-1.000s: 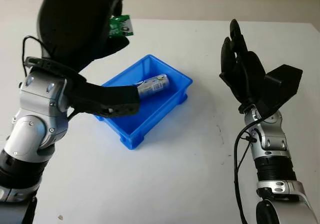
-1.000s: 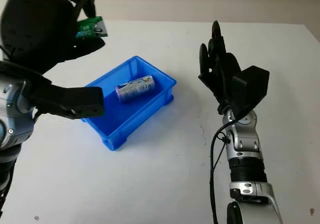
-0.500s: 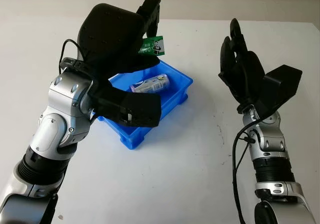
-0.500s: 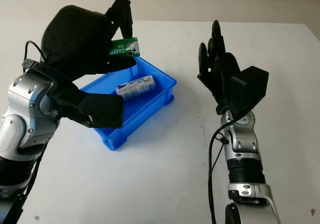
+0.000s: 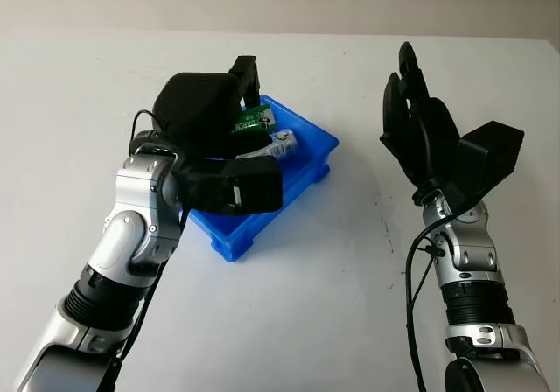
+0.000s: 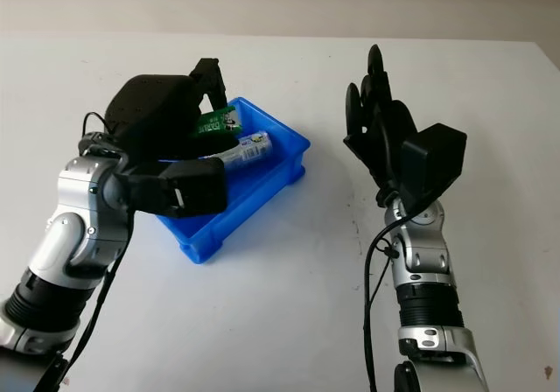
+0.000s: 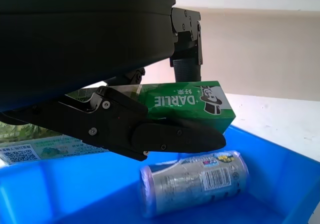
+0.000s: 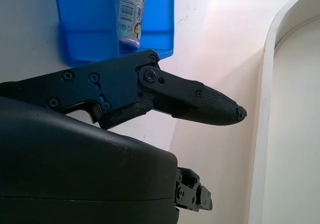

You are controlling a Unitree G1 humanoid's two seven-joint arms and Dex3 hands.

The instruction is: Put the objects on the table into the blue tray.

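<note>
left hand point(image 5: 203, 119): grasping one green Darlie toothpaste box point(image 7: 186, 100) over the blue plastic tray point(image 6: 267, 185)
tray: one silver can point(image 5: 273, 143)
right hand point(image 5: 426, 138): 3 o'clock, released

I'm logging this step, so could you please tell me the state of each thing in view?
Left hand: over the blue tray, fingers shut on the green box.
Green box: held above the tray, not released.
Silver can: lying on its side inside the tray.
Blue tray: upright on the table.
Right hand: open, raised beside the tray.
</note>
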